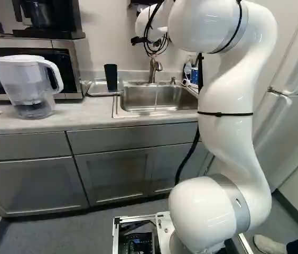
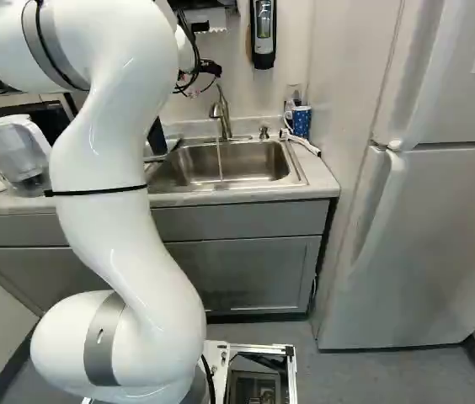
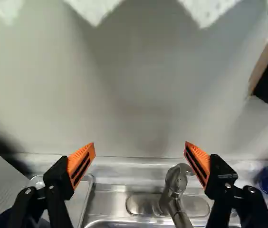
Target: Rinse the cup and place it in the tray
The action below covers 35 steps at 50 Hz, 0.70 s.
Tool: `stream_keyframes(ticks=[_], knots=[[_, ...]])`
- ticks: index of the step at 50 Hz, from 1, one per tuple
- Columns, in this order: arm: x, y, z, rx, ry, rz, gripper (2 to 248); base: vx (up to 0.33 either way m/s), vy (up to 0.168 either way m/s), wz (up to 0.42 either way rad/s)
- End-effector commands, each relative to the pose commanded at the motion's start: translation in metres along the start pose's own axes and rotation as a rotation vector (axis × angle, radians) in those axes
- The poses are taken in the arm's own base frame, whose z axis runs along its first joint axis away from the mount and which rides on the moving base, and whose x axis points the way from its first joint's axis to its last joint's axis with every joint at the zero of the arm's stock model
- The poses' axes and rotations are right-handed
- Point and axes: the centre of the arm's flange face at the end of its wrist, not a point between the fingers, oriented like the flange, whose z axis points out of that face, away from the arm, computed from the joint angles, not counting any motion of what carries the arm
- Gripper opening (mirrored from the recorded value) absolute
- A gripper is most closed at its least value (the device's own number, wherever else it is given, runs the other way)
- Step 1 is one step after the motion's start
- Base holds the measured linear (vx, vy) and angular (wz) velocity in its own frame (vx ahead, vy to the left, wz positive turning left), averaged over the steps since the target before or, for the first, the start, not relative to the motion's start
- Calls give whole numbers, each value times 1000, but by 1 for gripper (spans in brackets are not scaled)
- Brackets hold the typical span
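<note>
The tool (image 3: 139, 144) stands open; the dark cup (image 1: 111, 77), upper left in the left base view, seems light, best gripped mid-wall.

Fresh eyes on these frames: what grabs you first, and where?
First, the huge, curving white robot arm, right of the middle in the left base view. Then the black, orange-padded gripper, open before a pale wall in the wrist view. Last, a tall black cup standing in the silvery tray beside the stainless-steel sink.

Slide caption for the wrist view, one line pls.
Open, empty gripper with orange pads, facing the wall behind the kitchen sink, faucet visible between its fingers.
</note>
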Motion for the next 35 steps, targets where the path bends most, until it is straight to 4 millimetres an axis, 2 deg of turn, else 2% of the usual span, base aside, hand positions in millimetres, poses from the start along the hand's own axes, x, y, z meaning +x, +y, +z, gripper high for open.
stream_keyframes(ticks=[35], knots=[[-8, 1, 0, -6, -85, 0, 247, 0, 0, 0]])
